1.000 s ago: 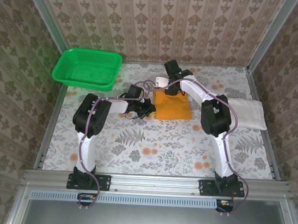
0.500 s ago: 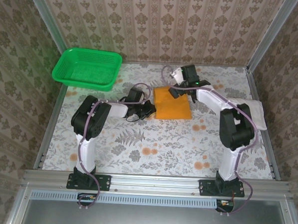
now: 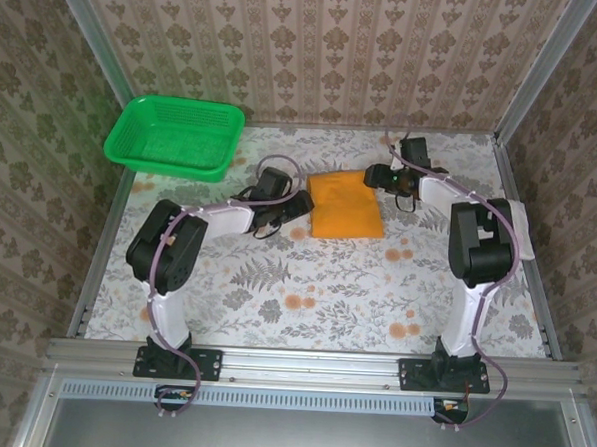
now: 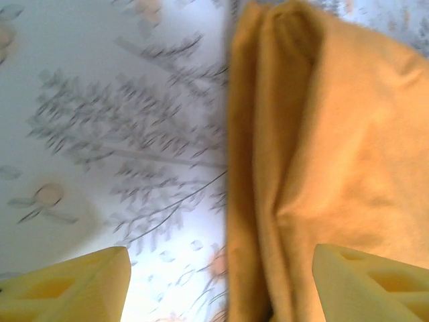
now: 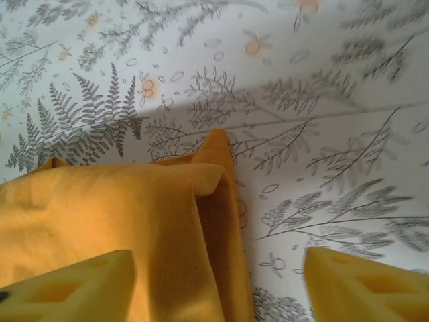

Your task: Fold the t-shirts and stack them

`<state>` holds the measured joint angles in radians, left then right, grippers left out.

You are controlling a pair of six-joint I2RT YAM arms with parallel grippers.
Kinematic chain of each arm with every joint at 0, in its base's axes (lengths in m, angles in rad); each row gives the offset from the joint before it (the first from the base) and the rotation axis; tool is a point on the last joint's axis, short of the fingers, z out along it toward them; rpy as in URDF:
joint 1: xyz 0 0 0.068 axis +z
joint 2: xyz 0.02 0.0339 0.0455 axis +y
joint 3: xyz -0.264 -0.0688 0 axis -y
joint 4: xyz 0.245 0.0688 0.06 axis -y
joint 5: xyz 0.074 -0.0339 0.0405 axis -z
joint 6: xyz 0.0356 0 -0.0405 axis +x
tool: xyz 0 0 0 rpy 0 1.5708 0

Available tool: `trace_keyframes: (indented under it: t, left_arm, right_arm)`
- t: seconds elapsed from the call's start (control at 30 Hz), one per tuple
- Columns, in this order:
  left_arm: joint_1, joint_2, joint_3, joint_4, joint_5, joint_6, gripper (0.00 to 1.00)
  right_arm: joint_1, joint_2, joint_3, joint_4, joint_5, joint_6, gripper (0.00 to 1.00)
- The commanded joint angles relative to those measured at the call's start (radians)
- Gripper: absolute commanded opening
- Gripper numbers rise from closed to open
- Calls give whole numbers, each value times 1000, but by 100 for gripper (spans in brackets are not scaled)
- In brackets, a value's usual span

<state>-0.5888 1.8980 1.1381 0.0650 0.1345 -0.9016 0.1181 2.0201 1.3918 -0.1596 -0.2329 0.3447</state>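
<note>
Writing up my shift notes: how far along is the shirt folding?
Done: the orange t-shirt lies folded mid-table. In hand: nothing; the left gripper and right gripper stand open at its edges. Left: stacking it with the white t-shirt at the right edge.

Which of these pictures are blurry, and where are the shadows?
Left wrist view: soft and smeared, both the orange t-shirt and the tablecloth print. Right wrist view: sharper, with shade in the shirt's fold. Top view: crisp, evenly lit.
</note>
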Motion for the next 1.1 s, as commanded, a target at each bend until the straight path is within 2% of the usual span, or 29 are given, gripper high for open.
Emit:
trace_keyframes:
  t: [0.0,0.1,0.23,0.37,0.47,0.5,0.57,0.6,0.63,0.73,0.83,0.97,1.07]
  left_arm:
    - [-5,51,86,-61,-11,41,68]
    - [-5,118,171,-117,27,44,61]
    - [-5,208,254,-185,48,43,43]
    - [-5,249,256,-198,48,30,24]
    - [-5,254,253,-212,50,29,11]
    - [-5,254,253,-216,53,32,10]
    - [-6,250,255,-221,59,36,10]
    - [-6,250,257,-220,62,38,14]
    - [-6,246,257,-217,65,39,21]
    - [-9,223,240,-192,70,38,43]
    - [-11,177,203,-163,59,33,61]
    - [-5,104,139,-118,23,41,73]
    - [0,105,134,-59,90,27,83]
  right_arm:
    - [6,48,46,-1,-51,93,58]
    - [6,91,60,-3,-45,120,49]
    - [9,110,67,-11,-20,130,39]
    - [9,94,63,-32,25,114,33]
    - [6,45,33,-32,81,105,34]
    - [3,17,8,-18,99,103,38]
    - [-4,-37,-45,9,115,106,52]
    - [-9,-65,-74,20,115,109,61]
    - [-13,-90,-106,30,109,109,69]
    - [-20,-152,-192,52,48,99,80]
    - [-21,-187,-254,68,-44,92,84]
    - [-21,-167,-276,115,-213,116,85]
    - [-19,-119,-256,126,-272,128,84]
